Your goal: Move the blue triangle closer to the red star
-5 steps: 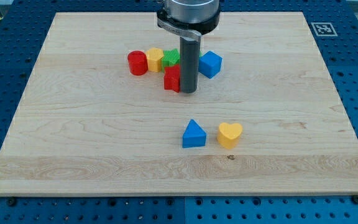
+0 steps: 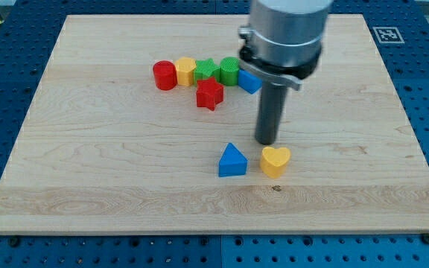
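Status: my tip [image 2: 267, 142] is down on the board [image 2: 88, 164], touching no block. It has no jaws, so nothing is gripped or held; it is a bare rod, free of any load.

Position: tip sits just above the gap between the blue triangle [image 2: 232, 161] and the yellow heart [image 2: 275, 161], nearer the heart, toward the view's right of the triangle. Close to both, contact w/ neither as far as I can tell.

Task items: blue triangle lies low-centre on the board, heart just beside it on the view's right. The red star [image 2: 209, 94] is up and slightly to the view's left of the triangle, well apart from it, path between them bare. Above the star sits a row: red cylinder [image 2: 164, 75], yellow block [image 2: 185, 71], green star [image 2: 206, 70], green cylinder [image 2: 230, 70], blue block [image 2: 249, 81] partly hidden by my arm.

Assessment: push not yet begun. Tip is on the wrong side for it.

Recommendation:
- Go round to the triangle's lower edge, slightly right of its centre, so the push line runs through the block toward the star.
- Route round the view's right and bottom of the heart, or between the blocks only if the gap allows; I judge it tight.
- Contact the flat base face, not a corner, else the block prob. spins off line.
- Stop short of the star; a hard shove would drive it into the row.

Risk: clipping the heart on approach.
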Action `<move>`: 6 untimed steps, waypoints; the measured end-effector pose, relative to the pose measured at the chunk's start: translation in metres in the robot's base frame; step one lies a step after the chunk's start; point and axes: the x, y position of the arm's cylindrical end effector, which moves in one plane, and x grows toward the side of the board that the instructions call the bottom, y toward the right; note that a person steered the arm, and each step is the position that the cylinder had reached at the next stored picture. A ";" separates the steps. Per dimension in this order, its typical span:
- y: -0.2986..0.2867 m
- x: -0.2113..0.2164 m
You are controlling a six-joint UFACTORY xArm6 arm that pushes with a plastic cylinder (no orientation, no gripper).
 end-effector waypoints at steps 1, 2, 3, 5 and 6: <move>0.050 0.013; 0.058 0.057; 0.045 0.090; -0.030 0.099; -0.059 0.069</move>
